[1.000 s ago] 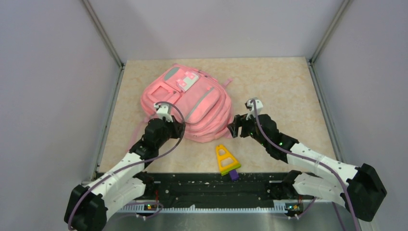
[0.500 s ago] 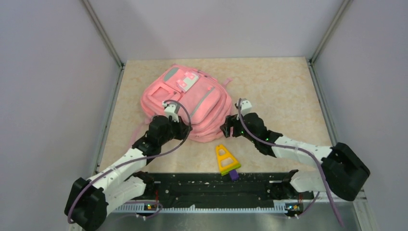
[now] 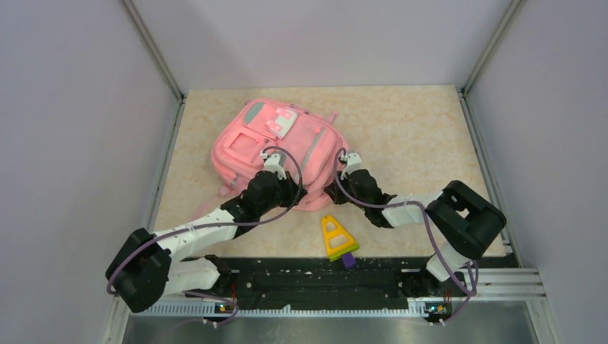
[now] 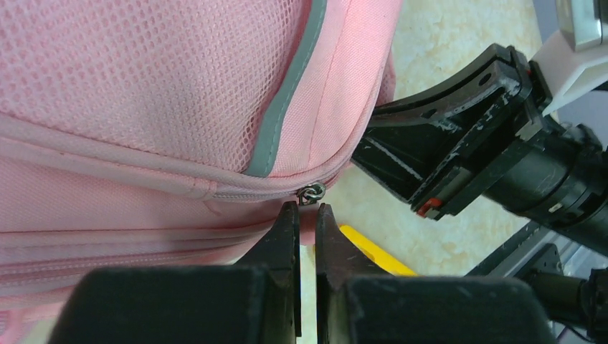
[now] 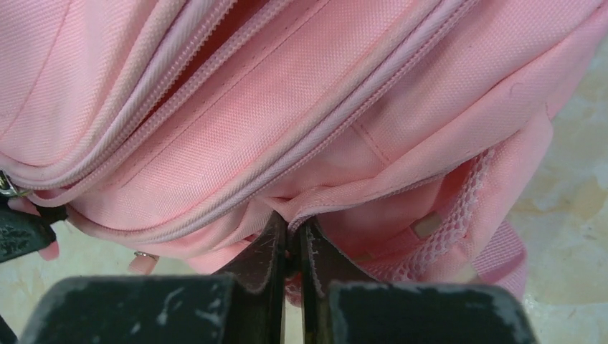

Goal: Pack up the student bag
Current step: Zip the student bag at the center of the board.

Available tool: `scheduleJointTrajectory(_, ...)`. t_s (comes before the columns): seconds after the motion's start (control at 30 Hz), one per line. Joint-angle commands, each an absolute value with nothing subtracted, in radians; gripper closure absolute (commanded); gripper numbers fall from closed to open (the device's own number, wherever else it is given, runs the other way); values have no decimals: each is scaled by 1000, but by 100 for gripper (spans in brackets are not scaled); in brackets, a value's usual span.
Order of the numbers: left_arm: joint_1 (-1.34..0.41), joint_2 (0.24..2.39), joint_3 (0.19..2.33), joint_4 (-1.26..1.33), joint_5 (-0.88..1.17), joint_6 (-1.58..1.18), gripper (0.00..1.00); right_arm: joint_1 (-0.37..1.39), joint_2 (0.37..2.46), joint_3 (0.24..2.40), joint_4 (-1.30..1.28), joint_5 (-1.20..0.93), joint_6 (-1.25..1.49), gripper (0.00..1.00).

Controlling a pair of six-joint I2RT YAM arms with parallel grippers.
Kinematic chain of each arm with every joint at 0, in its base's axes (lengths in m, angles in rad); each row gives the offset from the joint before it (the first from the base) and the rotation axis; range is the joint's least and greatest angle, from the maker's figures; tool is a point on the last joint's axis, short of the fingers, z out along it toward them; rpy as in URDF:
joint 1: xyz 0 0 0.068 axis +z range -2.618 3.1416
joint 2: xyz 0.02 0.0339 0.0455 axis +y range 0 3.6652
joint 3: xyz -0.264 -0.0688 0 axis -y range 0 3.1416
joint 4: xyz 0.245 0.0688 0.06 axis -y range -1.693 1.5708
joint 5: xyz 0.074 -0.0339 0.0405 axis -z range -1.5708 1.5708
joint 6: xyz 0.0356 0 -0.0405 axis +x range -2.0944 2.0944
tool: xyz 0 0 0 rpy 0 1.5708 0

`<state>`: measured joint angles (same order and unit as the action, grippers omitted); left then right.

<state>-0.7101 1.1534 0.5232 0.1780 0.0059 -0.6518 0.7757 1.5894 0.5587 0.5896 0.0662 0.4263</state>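
The student bag (image 3: 276, 143) is a big pink backpack lying on the table, its front pockets facing up. At the bag's near edge my left gripper (image 4: 306, 215) is shut on a pink zipper pull tab, just below the pull's small metal ring (image 4: 312, 192). My right gripper (image 5: 290, 226) is shut on a fold of the bag's fabric at a seam beside the mesh side pocket (image 5: 459, 208). In the top view the left gripper (image 3: 307, 196) and the right gripper (image 3: 331, 193) meet at the bag's near right corner.
A yellow triangular ruler (image 3: 335, 236) lies in front of the bag, with a small purple piece (image 3: 348, 260) at its near end. Grey walls close in the table on three sides. The black rail (image 3: 315, 283) with the arm bases runs along the near edge.
Both arms have swung inward to the bag's near corner. The right gripper, open before, has closed on the bag's fabric. The bag has shifted and bunched up slightly.
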Motion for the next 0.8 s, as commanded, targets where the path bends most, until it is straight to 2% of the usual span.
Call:
scheduleJointTrajectory(0.0,-772,1206,579,355,-101,-794,100,829,1657,603,706,-78,474,100)
scheduleJointTrajectory(0.27,-850,1242,577,393,-260,-876,100,905,1645,587,719,-35,516,100)
scheduleJointTrajectory(0.33,-848,1214,578,327,-297,-863,95,905,1607,572,684,-5,512,100)
scheduleJointTrajectory(0.4,-848,1164,583,231,-347,-865,80,905,1555,555,634,53,497,87)
scheduleJointTrajectory(0.47,-847,1115,591,104,-393,-858,60,906,1494,536,569,96,480,73)
scheduleJointTrajectory(0.53,-843,1065,593,15,-406,-831,47,905,1429,517,495,135,464,63)
scheduleJointTrajectory(0.63,-824,1009,602,-132,-397,-806,39,905,1327,498,405,186,440,49)
scheduleJointTrajectory(0.77,-769,964,620,-246,-360,-800,35,909,1214,507,329,202,410,44)
